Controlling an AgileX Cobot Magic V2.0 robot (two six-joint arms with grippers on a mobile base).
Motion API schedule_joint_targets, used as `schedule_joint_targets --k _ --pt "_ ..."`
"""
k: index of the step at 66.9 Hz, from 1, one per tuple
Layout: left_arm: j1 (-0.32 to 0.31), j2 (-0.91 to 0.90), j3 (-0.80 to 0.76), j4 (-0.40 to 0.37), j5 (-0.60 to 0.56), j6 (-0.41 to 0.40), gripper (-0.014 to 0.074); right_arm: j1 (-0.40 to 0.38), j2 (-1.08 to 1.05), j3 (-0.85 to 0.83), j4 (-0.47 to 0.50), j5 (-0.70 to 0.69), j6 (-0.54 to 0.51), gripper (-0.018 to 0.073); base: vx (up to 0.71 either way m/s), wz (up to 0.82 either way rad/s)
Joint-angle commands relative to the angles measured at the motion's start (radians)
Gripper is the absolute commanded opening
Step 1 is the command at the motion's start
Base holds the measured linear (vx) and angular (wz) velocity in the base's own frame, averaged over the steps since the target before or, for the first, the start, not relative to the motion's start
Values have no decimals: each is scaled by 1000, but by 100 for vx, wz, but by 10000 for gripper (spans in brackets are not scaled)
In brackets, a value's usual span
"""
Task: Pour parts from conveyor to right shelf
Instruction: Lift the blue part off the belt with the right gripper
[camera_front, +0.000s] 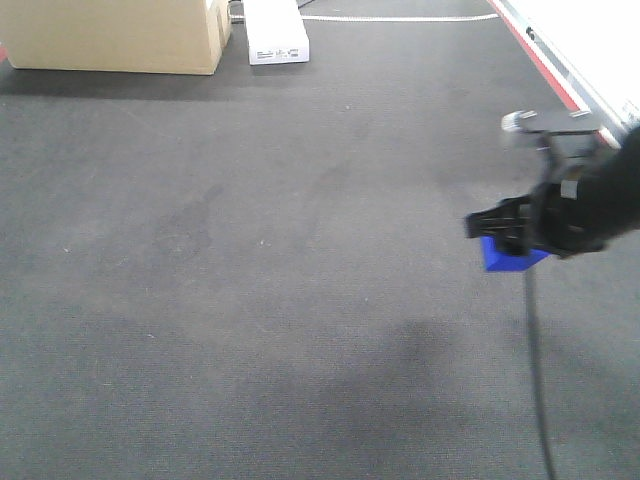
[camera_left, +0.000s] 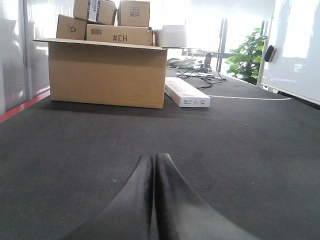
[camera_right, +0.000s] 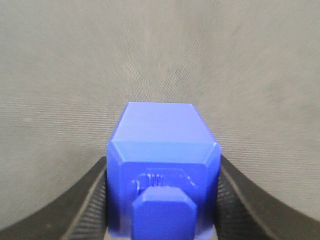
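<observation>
Cardboard box (camera_left: 107, 75), white carton (camera_left: 187, 94), plant (camera_left: 245, 62)

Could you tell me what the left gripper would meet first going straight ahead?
The left gripper points along the conveyor; probably the cardboard box first, or the white carton beside it; alignment unclear.

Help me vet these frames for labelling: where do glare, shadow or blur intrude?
Front view: top-right corner blown white, soft shadow low on the belt, right gripper a dark blob. Left wrist: windows blown out, left gripper blurred. Right wrist: belt washed pale, block fairly sharp.
</observation>
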Motion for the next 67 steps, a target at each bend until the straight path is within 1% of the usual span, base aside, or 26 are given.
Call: schedule_joint_targets --k 1,14,28,35,43,54,67 --pt "-5 -9 27 -9 -79 -7 -6 -6 -193 68 -14 -118 -23 -7 0 0" --pt "-5 -9 27 -9 -79 -7 -6 -4 -519 223 -13 -209 -23 -5 0 0" --pt "-5 -9 27 -9 -79 -7 -6 -4 -862 402 -18 -271 -40 -4 0 0" --pt "-5 -9 27 -9 -79 -7 -6 -4 -1012 503 -42 -300 -58 -4 0 0" --pt "-5 -9 27 -9 -79 -7 -6 -4 -1177 629 -44 -383 -91 -4 0 0" --pt "-5 -9 27 -9 -79 -7 -6 -4 -1340 770 -45 -499 -91 -4 0 0" --pt "-5 -9 27 -9 -79 -7 -6 -4 -1373 850 -70 -549 -91 -4 0 0"
